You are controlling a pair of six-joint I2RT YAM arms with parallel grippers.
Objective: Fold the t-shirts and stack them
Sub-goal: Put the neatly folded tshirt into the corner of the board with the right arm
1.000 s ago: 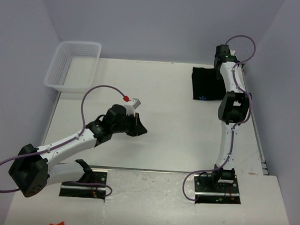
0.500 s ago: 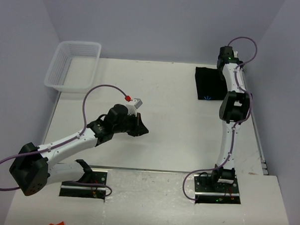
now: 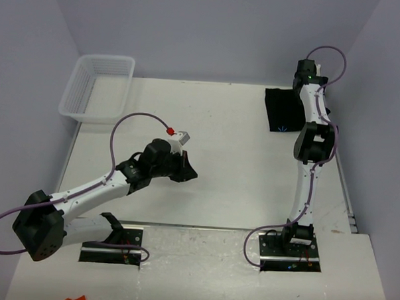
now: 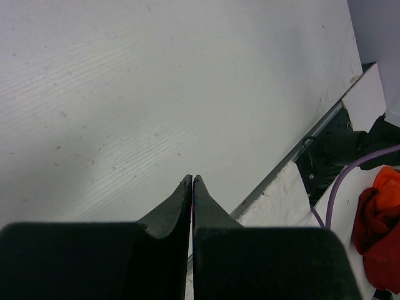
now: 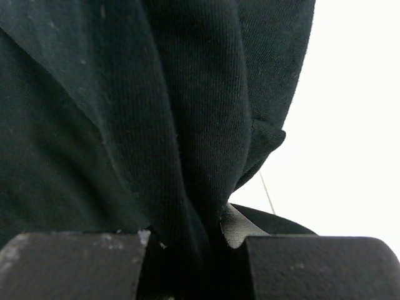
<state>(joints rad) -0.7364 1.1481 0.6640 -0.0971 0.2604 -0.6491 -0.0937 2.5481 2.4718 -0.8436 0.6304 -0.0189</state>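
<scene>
- Top view: a white counter [image 3: 220, 137] boxed in by pale lilac walls [image 3: 212, 31], with a white mesh basket [image 3: 96, 86] at the far left corner. One black t-shirt [image 3: 283, 110] lies folded into a squarish pad at the far right. The right hand [image 3: 303, 75] sits over its far edge. The left hand [image 3: 188, 171] hovers mid-counter, well apart from any cloth.
- Left wrist view: the left hand [image 4: 192, 181] has its fingers pressed together with nothing in them, just bare counter below.
- Right wrist view: the right hand [image 5: 200, 244] is pinched on a bunched fold of the t-shirt [image 5: 125, 125], knit cloth spilling up between the fingers.
- My take: it's light, floppy and grippy, so it'll drag and sag, not slide as a slab. I'd pinch through all the layers at an edge or corner. Catch only the top layer and I reckon the fold opens up.
</scene>
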